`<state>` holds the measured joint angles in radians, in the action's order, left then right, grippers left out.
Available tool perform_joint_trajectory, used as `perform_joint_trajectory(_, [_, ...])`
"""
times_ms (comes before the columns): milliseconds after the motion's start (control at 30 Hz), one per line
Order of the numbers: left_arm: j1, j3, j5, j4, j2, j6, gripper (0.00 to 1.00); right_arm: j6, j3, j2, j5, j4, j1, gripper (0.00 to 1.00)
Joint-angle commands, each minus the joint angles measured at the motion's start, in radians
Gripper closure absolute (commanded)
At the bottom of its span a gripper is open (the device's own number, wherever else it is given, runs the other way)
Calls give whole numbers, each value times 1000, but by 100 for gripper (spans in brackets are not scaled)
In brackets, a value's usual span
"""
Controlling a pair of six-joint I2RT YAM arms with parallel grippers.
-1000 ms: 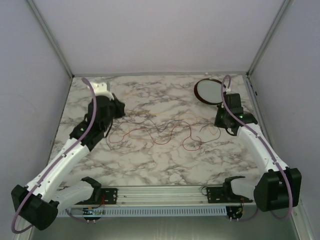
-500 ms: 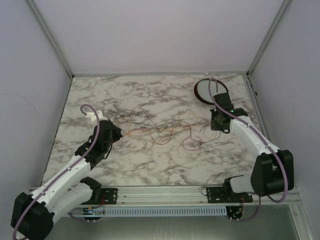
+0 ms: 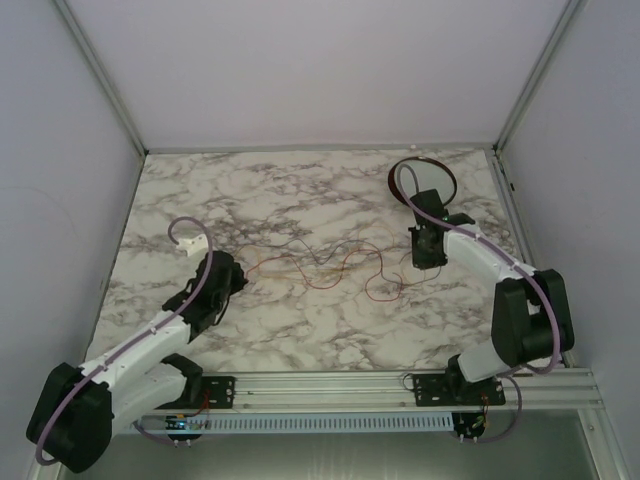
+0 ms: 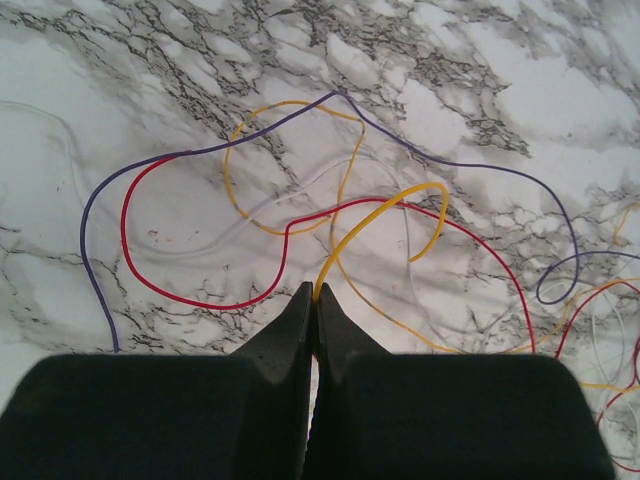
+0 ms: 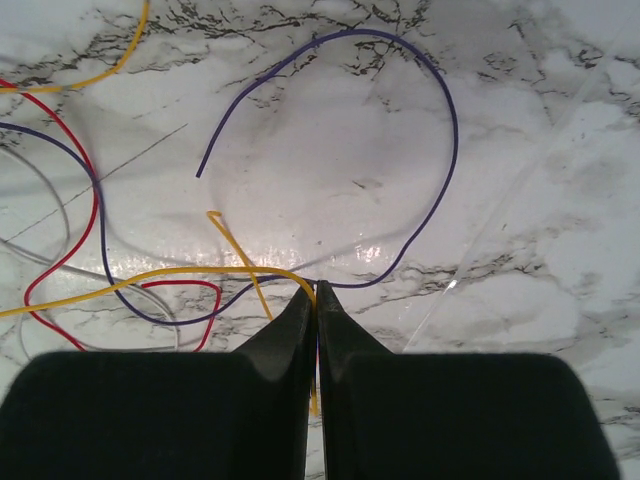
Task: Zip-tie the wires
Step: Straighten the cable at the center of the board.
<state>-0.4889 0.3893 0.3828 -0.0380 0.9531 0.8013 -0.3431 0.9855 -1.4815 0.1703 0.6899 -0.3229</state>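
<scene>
The wires [image 3: 330,265] lie in a loose tangle across the middle of the marble table: red, yellow, orange, purple and pale strands. My left gripper [image 3: 236,279] is at their left end, shut on a yellow wire [image 4: 372,212] that runs out from between its tips [image 4: 316,292]. My right gripper [image 3: 426,260] is at their right end, shut on a yellow wire [image 5: 150,277] that curves into its tips [image 5: 316,292], with a purple wire [image 5: 440,130] looping beyond. A clear thin strip [image 5: 520,190] lies to the right of it.
A dark-rimmed round white dish [image 3: 425,182] stands at the back right, just behind my right arm. Metal frame posts and plain walls close in the table. A rail with the arm bases runs along the near edge [image 3: 320,385].
My left gripper has moved back from the far left toward the near edge, down to the wires' left end. My right gripper has shifted left toward the wires' right end.
</scene>
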Motion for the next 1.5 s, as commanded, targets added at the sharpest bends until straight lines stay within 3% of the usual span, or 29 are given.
perform_joint_trajectory(0, [6, -20, 31, -87, 44, 25, 100, 8, 53, -37, 29, -20, -18, 100])
perform_joint_trajectory(400, [6, -98, 61, -186, 165, 78, 99, 19, 65, -101, 54, -8, -25, 93])
perform_joint_trajectory(600, [6, -98, 54, -198, 200, 78, 75, 24, 85, -98, 49, 9, -24, 84])
perform_joint_trajectory(733, [6, -88, 62, -179, 189, 83, 69, 32, 114, -89, 50, 46, -25, 81])
perform_joint_trajectory(1033, [6, -63, 104, -87, 78, 85, 39, 39, 176, -7, 13, 68, -14, 66])
perform_joint_trajectory(1200, [6, -72, 142, -55, -27, 75, 29, 56, 194, 41, -50, 56, 4, 52])
perform_joint_trajectory(1333, [6, -70, 158, -36, -86, 61, 24, 73, 204, 50, -60, 70, 17, 49])
perform_joint_trajectory(1467, [6, -68, 0, -159, -104, -100, 21, 79, 216, 74, -73, 66, 24, 49])
